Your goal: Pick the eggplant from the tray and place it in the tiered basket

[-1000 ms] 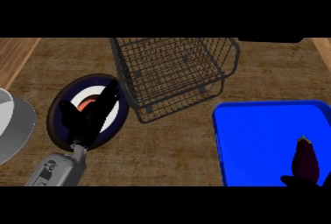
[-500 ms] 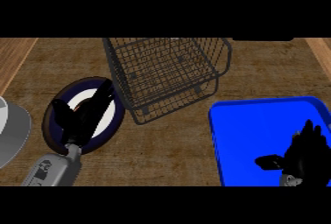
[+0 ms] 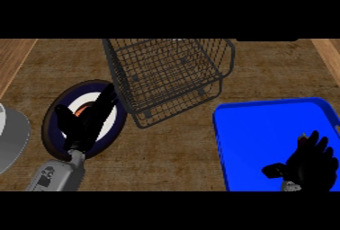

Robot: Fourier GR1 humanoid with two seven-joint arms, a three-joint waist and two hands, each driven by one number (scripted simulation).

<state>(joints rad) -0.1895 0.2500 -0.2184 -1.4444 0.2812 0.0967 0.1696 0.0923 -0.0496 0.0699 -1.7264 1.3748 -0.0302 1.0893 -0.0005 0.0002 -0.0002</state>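
The blue tray [image 3: 262, 130] lies at the lower right. My right hand [image 3: 310, 167] hovers low over its right part, fingers spread and fairly straight, thumb out to the left. It covers the dark eggplant, of which only a small tip [image 3: 303, 137] shows by the fingers. Whether the hand touches the eggplant cannot be told. The dark wire tiered basket [image 3: 169, 76] stands at the top centre, left of and beyond the tray. My left hand [image 3: 86, 121] rests open over a plate at the left, fingers pointing up toward the basket.
A round dark-rimmed plate [image 3: 118, 123] with something orange [image 3: 83, 109] on it lies under the left hand. A grey-white rounded vessel [image 3: 10, 141] sits at the left edge. Lighter wooden strips border the counter at the top left and top right.
The right hand has come up from the lower edge over the tray and now covers the eggplant. The view has shifted, so basket and plate sit further left. The left hand keeps its pose.
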